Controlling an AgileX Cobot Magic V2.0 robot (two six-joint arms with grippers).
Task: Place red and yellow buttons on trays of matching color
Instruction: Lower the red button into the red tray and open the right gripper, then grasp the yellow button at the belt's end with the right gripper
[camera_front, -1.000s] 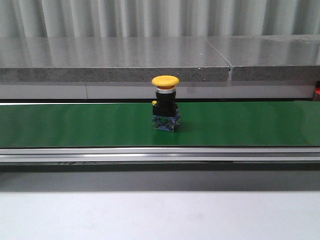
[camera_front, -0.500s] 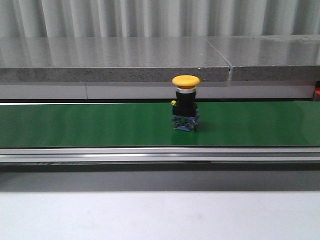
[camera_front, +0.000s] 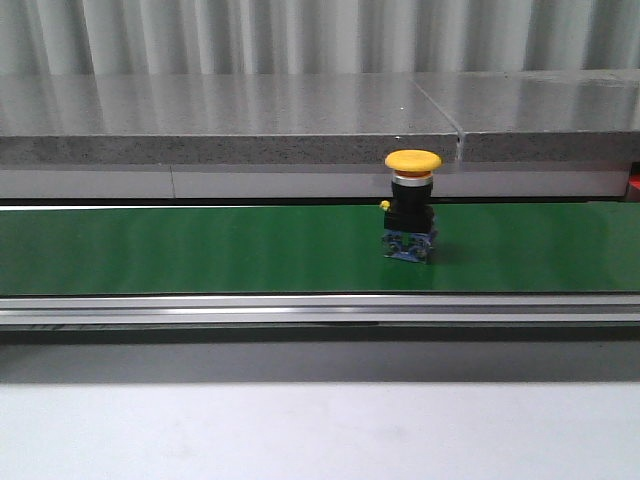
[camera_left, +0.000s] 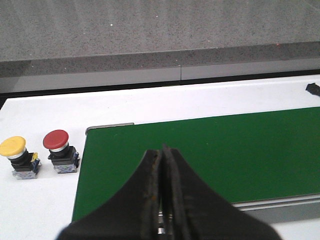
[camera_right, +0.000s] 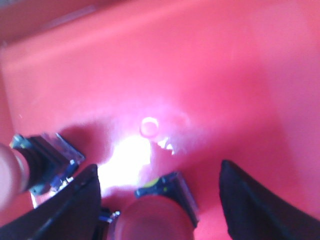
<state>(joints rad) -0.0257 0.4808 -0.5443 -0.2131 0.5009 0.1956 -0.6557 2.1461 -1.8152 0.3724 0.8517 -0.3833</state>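
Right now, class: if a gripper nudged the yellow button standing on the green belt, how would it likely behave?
The yellow button probably tips easily: a wide cap tops a tall body on a small base. It looks like rigid plastic, so it should not flex. The domed cap may slip; the squarer body seems safer to grasp.

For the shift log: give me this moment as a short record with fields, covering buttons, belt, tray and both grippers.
belt button: yellow button upright on green belt
waiting buttons: yellow-capped button and red-capped button side by side off the belt's end
red tray: holds red button and another button
left gripper: shut, empty, over belt
right gripper: open, around red button
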